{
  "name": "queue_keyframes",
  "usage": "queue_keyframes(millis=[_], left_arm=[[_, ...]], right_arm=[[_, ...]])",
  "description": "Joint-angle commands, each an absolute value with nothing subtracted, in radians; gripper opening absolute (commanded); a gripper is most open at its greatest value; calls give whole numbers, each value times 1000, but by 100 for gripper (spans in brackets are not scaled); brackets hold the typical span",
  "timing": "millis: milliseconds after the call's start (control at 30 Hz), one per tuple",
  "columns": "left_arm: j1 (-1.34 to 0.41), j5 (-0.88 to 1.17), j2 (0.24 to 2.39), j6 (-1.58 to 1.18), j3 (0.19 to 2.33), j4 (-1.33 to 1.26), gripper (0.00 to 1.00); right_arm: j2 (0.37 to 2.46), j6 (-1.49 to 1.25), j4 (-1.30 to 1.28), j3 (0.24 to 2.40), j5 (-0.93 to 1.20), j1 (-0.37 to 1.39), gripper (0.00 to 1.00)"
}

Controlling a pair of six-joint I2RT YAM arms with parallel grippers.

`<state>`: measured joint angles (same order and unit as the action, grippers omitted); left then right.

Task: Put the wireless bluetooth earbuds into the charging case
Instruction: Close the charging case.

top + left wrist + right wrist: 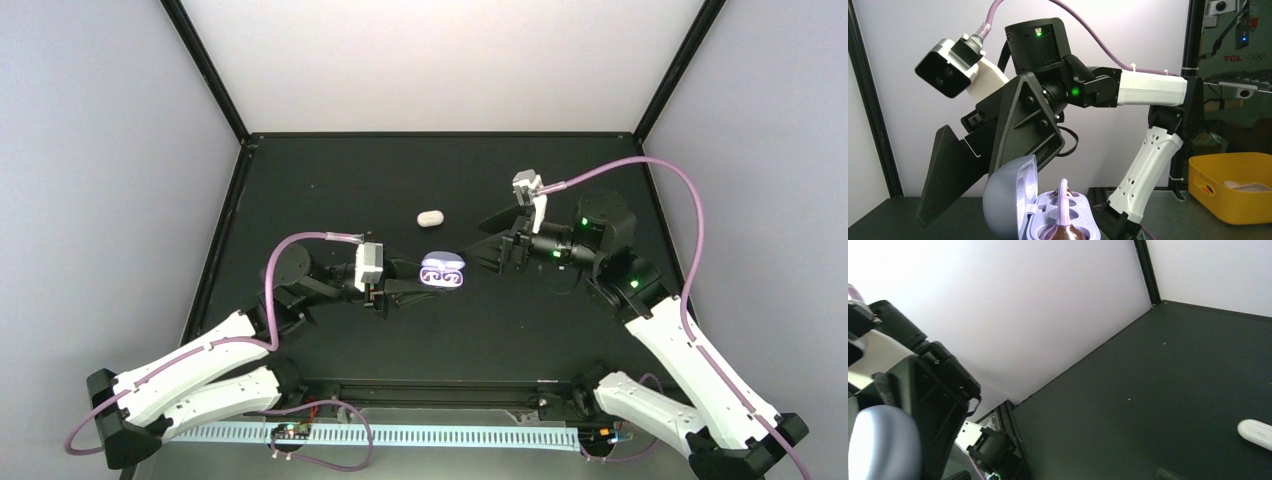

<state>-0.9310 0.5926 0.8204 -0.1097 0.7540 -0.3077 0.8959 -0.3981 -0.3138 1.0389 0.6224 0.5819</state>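
Observation:
The purple charging case [442,271] is held open above mid-table, its lid [1005,200] raised. Two purple earbuds [441,277] sit in its wells; in the left wrist view the near one [1064,220] shows a brown tip and an upright stem, with another behind it [1070,193]. My left gripper [412,288] holds the case from the left, its fingers out of its own view. My right gripper [487,240] is open just right of the case, one finger [945,180] behind the lid. A closed white case [429,216] lies farther back and shows in the right wrist view [1255,433]. No white earbuds show.
Black posts and grey walls enclose the black table [330,190]. A yellow bin [1233,192] stands outside the cell, beyond the right arm. The left arm's gripper [933,390] and the lid's back [883,445] fill the right wrist view's lower left.

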Motion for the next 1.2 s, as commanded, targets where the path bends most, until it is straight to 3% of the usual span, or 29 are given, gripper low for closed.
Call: queue_keyframes(millis=[0,1167], left_arm=[[-936,618,818,-134,775,-348,2],[-936,624,828,-140,773,-352,2]], right_arm=[[875,-385,-276,1071,702,591,96],[850,-402,-212,1078,791,616,96]])
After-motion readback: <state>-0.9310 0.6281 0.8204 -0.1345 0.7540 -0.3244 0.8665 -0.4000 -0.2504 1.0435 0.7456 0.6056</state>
